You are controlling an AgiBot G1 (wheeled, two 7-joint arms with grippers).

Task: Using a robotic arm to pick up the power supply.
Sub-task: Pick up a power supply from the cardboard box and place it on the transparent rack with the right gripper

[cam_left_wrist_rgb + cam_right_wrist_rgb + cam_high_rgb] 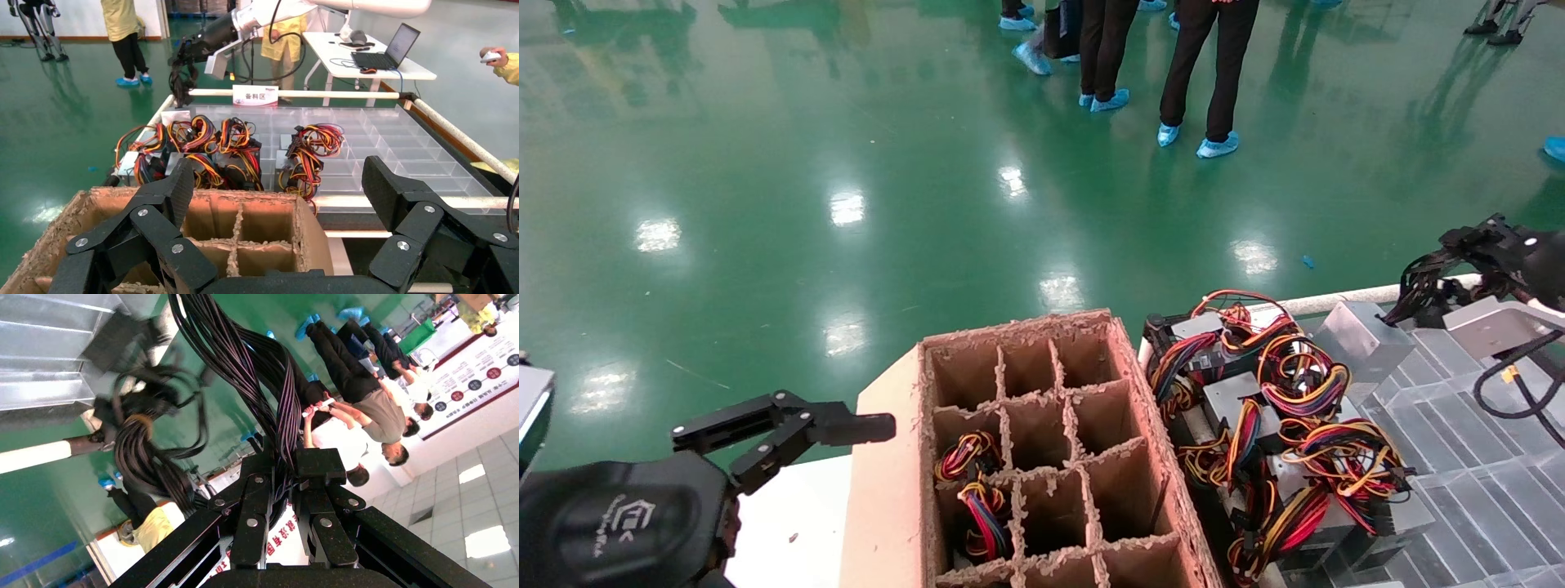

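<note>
— Clear plastic, ribbed and cut into square pockets: that is the large shallow sorting tray [1483,490] on the right. What is in it?

— On its left side, a heap of grey metal boxes with red, yellow and orange wire bundles [1295,433]. The other pockets show bare.

— And the brown one beside it?

— A rough-edged corrugated cardboard box [887,506] with a grid of divider cells. Two cells on its left side hold coloured wire looms [977,490]; whatever is under them is hidden.

— Where is the power supply?

— The small light-grey metal box [1361,331] sits tilted at the tray's far edge, just beside the right gripper [287,471]. I cannot tell whether it rests on the tray.

— The grip?

— Those black fingers are pinched together on its black cable bundle [245,367], smooth strands fanning out of the jaws.

— The other arm?

— The left gripper [278,184] hangs low by the cardboard box's left side, fingers spread wide, holding nothing.
</note>
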